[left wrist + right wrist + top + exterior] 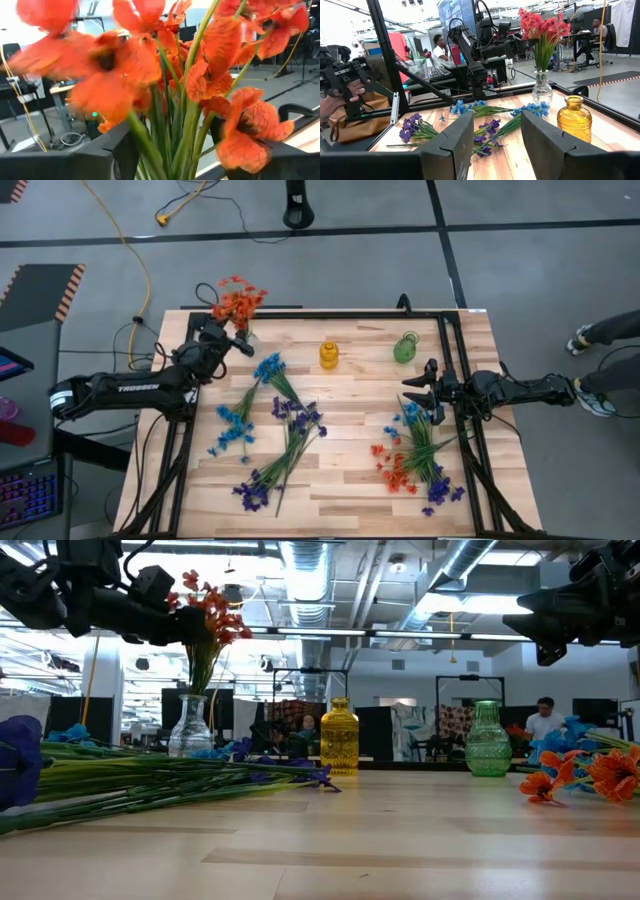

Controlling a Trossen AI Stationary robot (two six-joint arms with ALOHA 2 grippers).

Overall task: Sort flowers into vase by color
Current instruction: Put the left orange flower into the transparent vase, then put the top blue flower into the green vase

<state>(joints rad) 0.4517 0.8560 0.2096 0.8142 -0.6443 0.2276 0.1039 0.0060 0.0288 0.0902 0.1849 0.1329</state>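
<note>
Orange-red flowers (238, 302) upright in the clear glass vase (190, 727) at the table's far left corner, left gripper (238, 340) close against them

Fingers (107, 150) of the left gripper spread either side of the green stems, apart and not visibly pinching; blossoms filling the left wrist view. Right gripper (417, 391) raised over the right side of the table (340, 490), jaws open and empty, just above a mixed heap of blue, orange-red and purple sprigs (418, 455). More blue and purple sprigs (272, 430) lying loose on the left half. Yellow vase (329, 355) and green vase (405, 347) standing empty along the far edge
</note>
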